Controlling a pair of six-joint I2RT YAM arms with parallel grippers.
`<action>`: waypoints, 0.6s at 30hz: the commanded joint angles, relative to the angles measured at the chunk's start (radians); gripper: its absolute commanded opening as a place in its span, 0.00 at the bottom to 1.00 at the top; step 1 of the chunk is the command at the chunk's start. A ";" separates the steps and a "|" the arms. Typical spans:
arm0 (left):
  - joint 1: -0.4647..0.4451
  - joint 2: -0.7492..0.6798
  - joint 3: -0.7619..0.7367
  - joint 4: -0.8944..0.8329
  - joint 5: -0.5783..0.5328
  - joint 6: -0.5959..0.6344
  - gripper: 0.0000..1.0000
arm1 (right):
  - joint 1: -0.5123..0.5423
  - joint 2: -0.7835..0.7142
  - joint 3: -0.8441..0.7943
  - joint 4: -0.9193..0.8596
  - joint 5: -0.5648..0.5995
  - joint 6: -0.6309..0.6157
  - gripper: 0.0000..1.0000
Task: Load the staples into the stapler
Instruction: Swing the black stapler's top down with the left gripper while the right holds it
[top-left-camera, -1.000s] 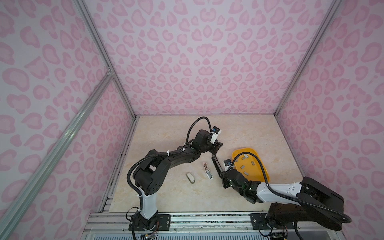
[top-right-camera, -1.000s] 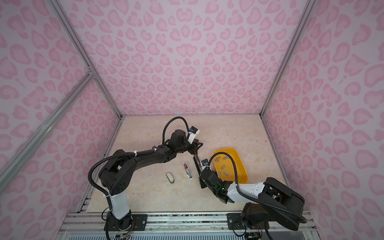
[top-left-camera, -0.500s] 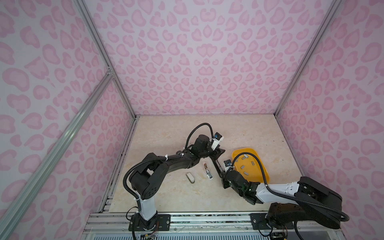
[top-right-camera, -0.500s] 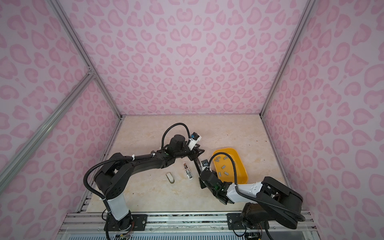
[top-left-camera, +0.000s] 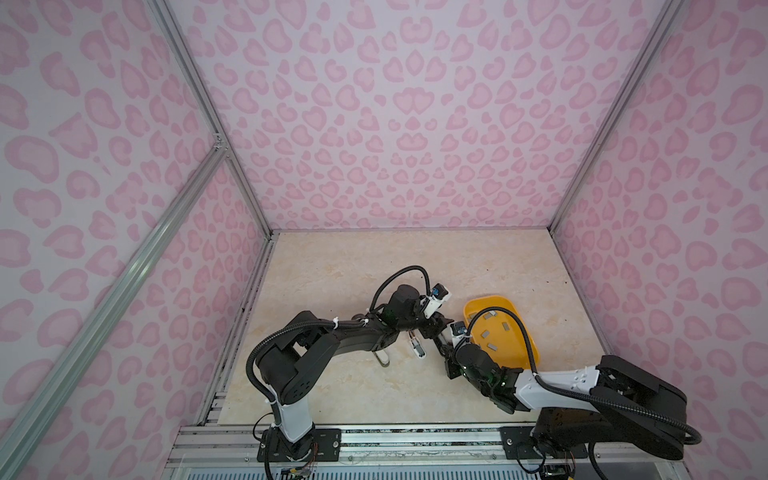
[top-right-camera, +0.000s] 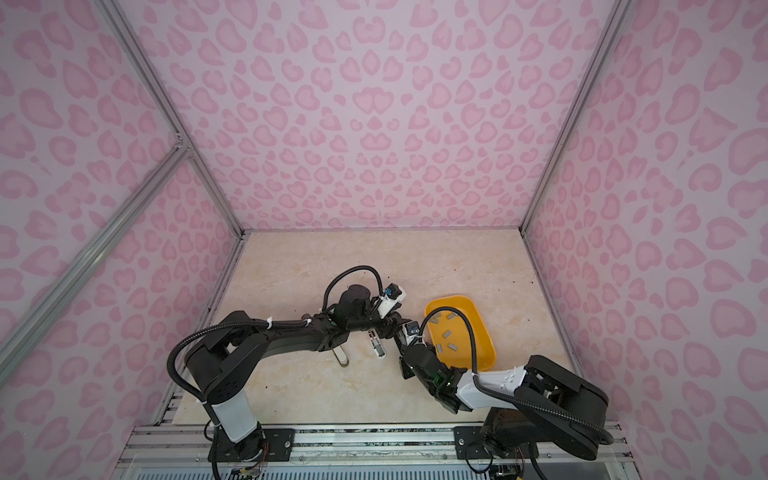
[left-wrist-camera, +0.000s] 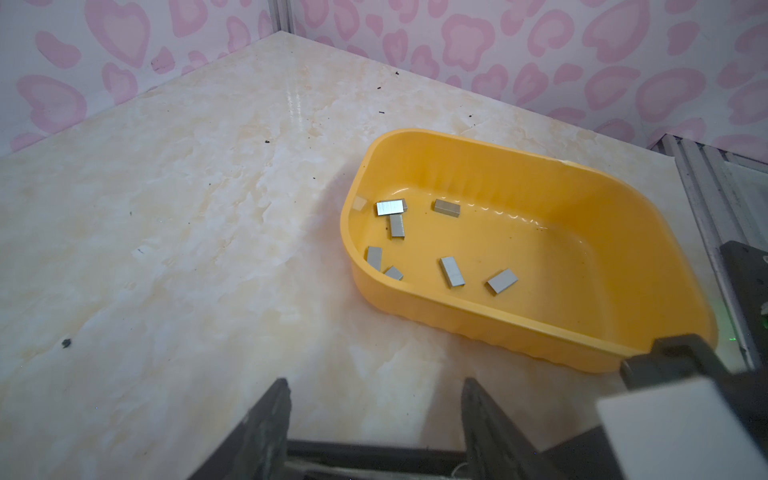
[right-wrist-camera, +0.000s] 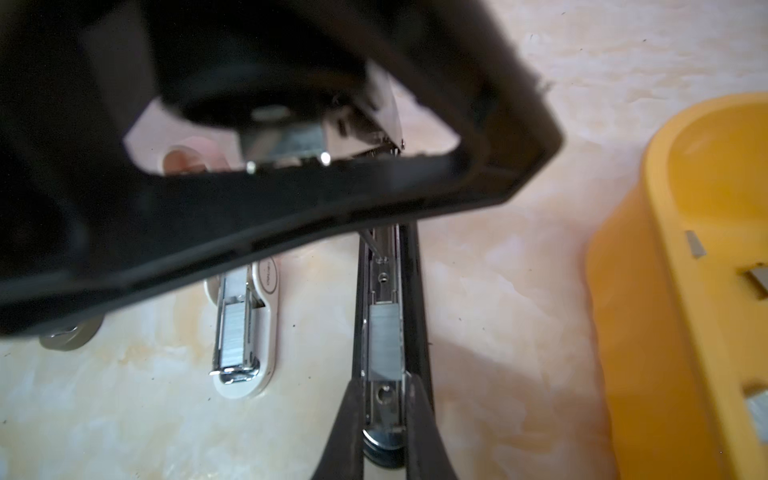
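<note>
L gripper spread, empty; R gripper pinching blk stapler rail; tray wall near.

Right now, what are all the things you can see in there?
tray: one, yellow, right side of the table.
loose staples: seven showing, grey, inside the tray.
white stapler: one, open with staples loaded, mid-table.
black stapler: one, open with staples loaded, beside the white one.
pale stapler: one, greyish, left of the white one.
table: one, beige marble.
walls: pink heart print, all around.
left gripper: black, open, empty, near the tray.
right gripper: black, shut on the black stapler.
</note>
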 joint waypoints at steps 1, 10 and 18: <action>-0.001 -0.022 -0.021 0.058 0.010 0.015 0.74 | -0.001 -0.003 -0.014 -0.021 0.043 0.038 0.11; -0.008 -0.027 -0.039 0.121 0.040 0.005 0.87 | 0.002 -0.004 -0.037 0.001 0.044 0.054 0.18; -0.008 -0.046 -0.028 0.126 0.047 -0.005 0.92 | 0.003 -0.007 -0.038 0.007 0.047 0.053 0.25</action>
